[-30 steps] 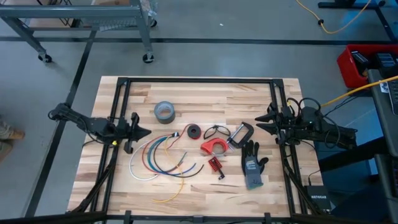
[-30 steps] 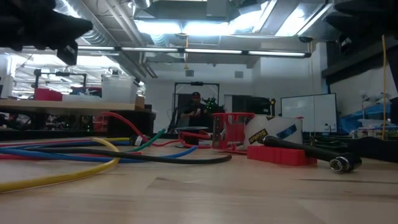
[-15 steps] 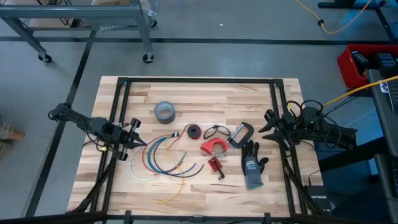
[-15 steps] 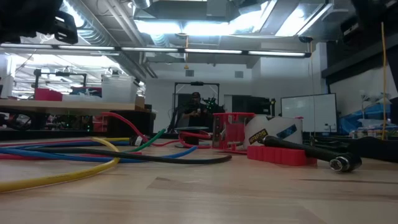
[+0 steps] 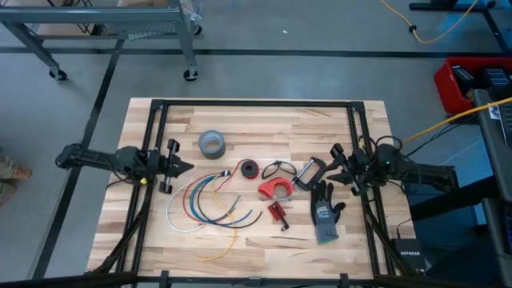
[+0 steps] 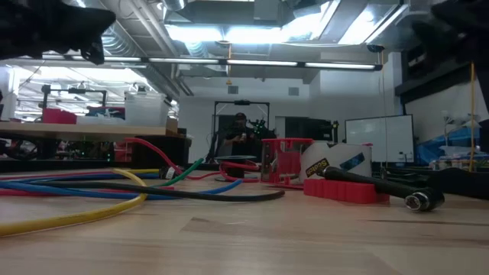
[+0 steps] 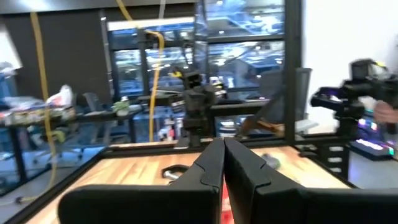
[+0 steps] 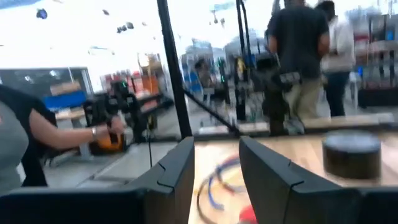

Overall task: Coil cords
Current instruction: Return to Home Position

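Note:
Several cords, white, blue, red, green and yellow (image 5: 210, 204), lie in loose curved arcs on the wooden table (image 5: 256, 120), left of centre. In the low view they run flat across the board (image 6: 114, 189). My left gripper (image 5: 189, 167) hovers shut at the table's left side, just left of the cords and pointing level toward them (image 7: 222, 163). My right gripper (image 5: 330, 162) stands open at the right side with nothing between its fingers (image 8: 216, 163). It points toward the clamp and the cords (image 8: 214, 180).
A grey tape roll (image 5: 211, 144) lies toward the back, and a small black roll (image 5: 250, 169), a red part (image 5: 274, 189), a clamp (image 5: 309, 172) and a grey glove (image 5: 324, 213) lie at centre right. A black frame (image 5: 256, 104) rims the table. People stand beyond it (image 8: 298, 43).
My left gripper has rolled a little, almost in place, and it stays shut. My right gripper has sunk a little toward the table and tipped, and it stays open. The cords have not moved.

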